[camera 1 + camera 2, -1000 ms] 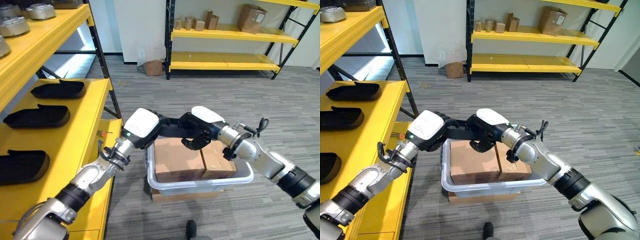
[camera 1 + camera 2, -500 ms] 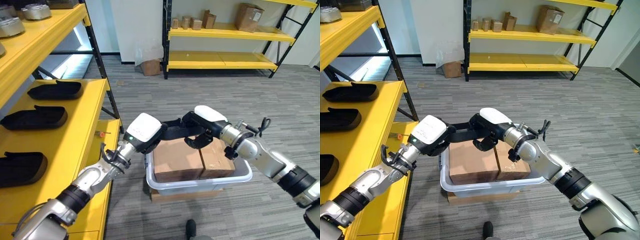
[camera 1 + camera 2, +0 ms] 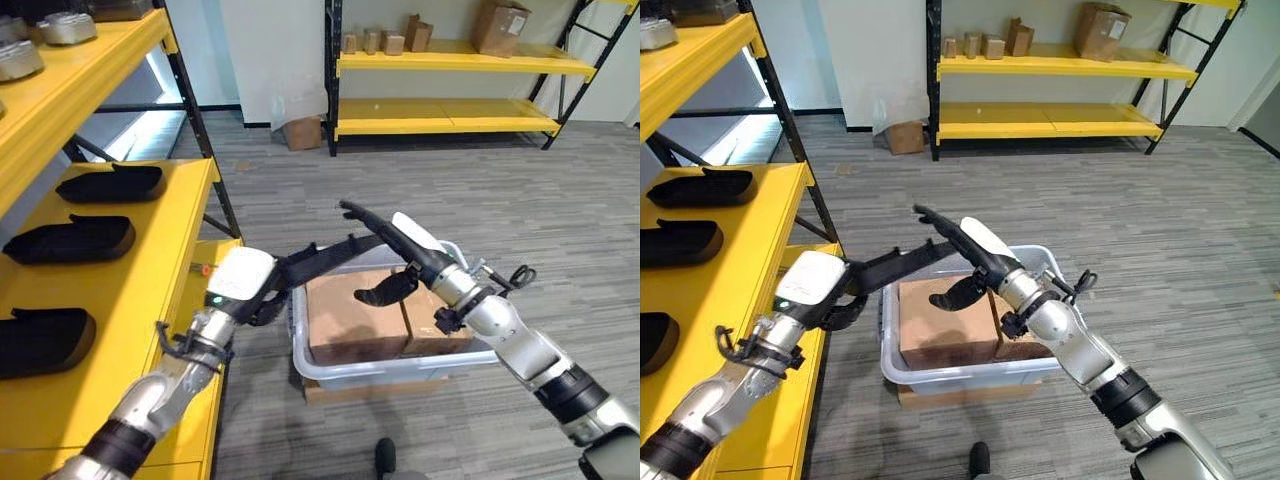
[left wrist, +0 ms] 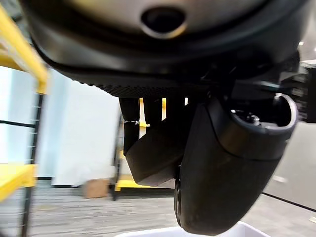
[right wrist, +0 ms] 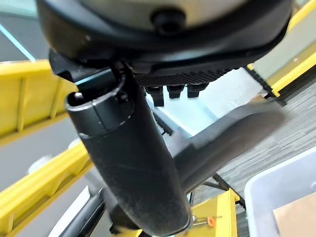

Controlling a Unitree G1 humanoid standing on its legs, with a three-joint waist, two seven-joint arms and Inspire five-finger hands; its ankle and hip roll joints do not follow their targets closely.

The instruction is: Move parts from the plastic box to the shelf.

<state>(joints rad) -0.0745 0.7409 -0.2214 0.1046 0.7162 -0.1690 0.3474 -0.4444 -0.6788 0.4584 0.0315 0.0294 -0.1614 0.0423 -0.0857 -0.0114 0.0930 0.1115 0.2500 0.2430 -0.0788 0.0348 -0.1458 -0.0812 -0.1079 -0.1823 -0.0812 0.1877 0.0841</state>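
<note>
A long black curved part [image 3: 325, 258] hangs in the air above the left end of the pale plastic box [image 3: 400, 367]. My left hand [image 3: 240, 285] is shut on its near end, close to the yellow shelf [image 3: 190, 250]; in the left wrist view the part [image 4: 148, 158] sits between fingers and thumb. My right hand [image 3: 405, 250] is open above the box, fingers straight and pointing up and away, thumb [image 3: 383, 291] spread below. The part's far end [image 5: 227, 131] is clear of that palm. Two cardboard packs [image 3: 350, 315] fill the box.
Three black parts [image 3: 110, 182] [image 3: 70, 240] [image 3: 40, 340] lie in a row on the yellow shelf's middle level. Metal parts [image 3: 65, 27] sit on the level above. The box stands on a low cardboard base on the carpet. A second yellow rack [image 3: 445, 115] holds cardboard boxes at the back.
My right hand has gone from curled round the part to straight fingers. The left hand has drawn back left toward the shelf, and the part now slants higher above the box.
</note>
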